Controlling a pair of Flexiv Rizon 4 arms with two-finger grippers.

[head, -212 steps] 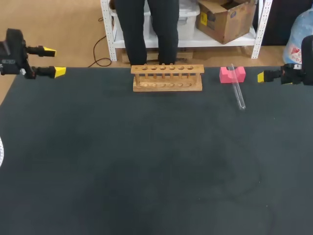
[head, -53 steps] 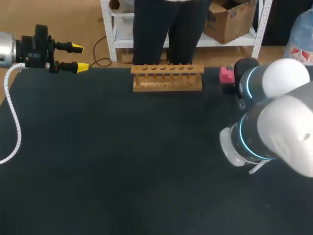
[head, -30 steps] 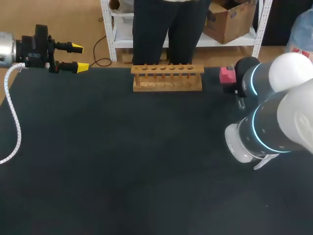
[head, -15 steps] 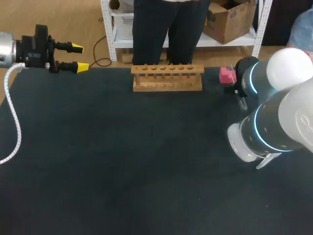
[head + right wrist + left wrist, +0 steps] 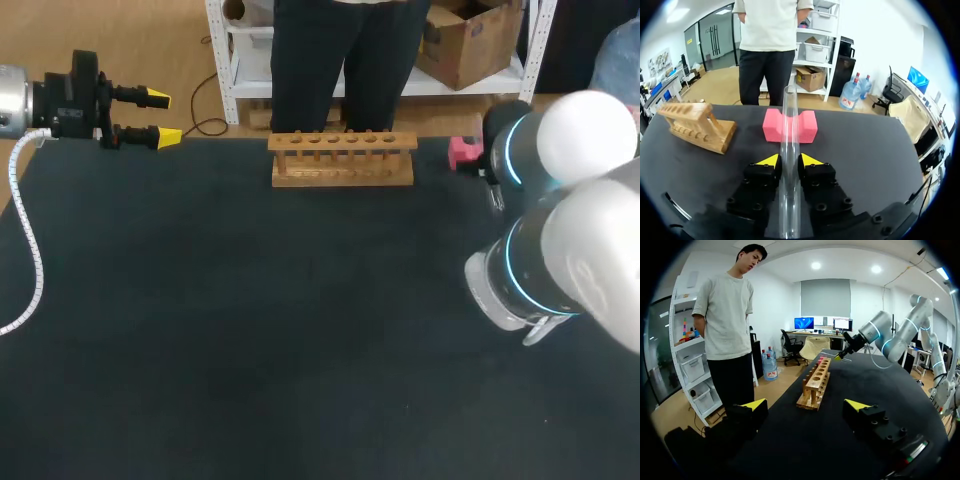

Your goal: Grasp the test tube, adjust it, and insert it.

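Note:
A clear glass test tube lies between the yellow tips of my right gripper, which is shut on it; its open end sticks out ahead of the fingers, over the pink foam block. The wooden rack with a row of holes stands at the table's far edge, left of the pink block. In the head view my right arm hides its own gripper and most of the tube. My left gripper hangs open and empty over the far left corner, well away from the rack.
The black table has only the rack and the pink block on it, both along the far edge. My right arm's bulky elbow leans over the right side of the table. A white cable trails from the left arm.
The right gripper's fingers have closed onto the tube. The right arm has moved down and in over the table, covering part of the pink block. The left arm has moved a little inwards and down.

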